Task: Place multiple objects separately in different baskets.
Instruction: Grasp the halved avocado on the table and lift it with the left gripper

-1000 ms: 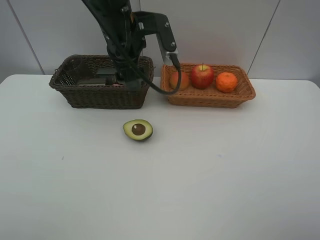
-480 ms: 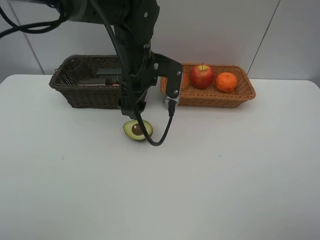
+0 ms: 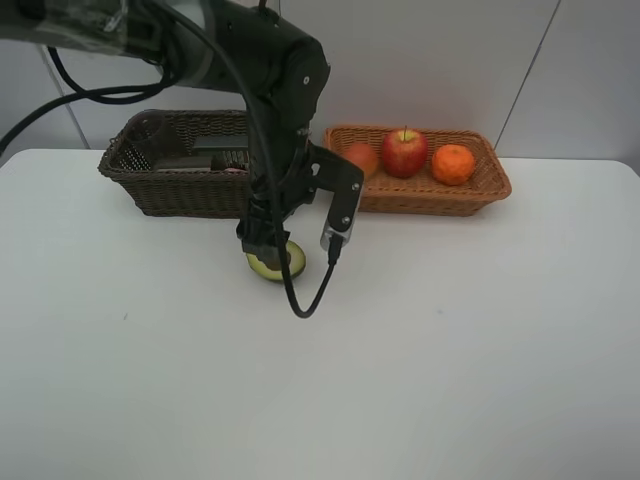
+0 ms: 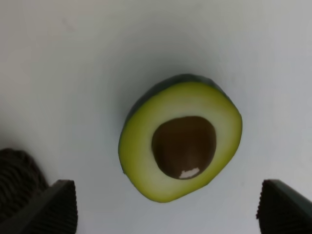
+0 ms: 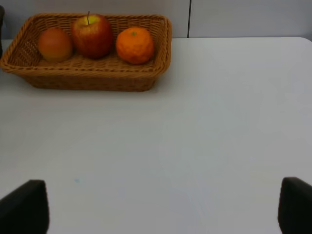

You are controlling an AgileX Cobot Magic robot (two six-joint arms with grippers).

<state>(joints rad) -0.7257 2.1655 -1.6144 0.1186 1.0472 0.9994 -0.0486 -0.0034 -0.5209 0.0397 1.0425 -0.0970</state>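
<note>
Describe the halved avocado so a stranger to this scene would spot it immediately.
Start at the dark brown basket at the back of the white table. Just in front of its right end, beneath the open left gripper, lies the halved avocado. It is the only fruit outside a basket, cut face up with yellow-green flesh and a brown pit.

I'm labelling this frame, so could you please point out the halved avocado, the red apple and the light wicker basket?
halved avocado (image 4: 183, 145): left wrist view, on the brown pit.
red apple (image 3: 404, 153): exterior high view, on its red front.
light wicker basket (image 5: 87, 78): right wrist view, on its near wall.
</note>
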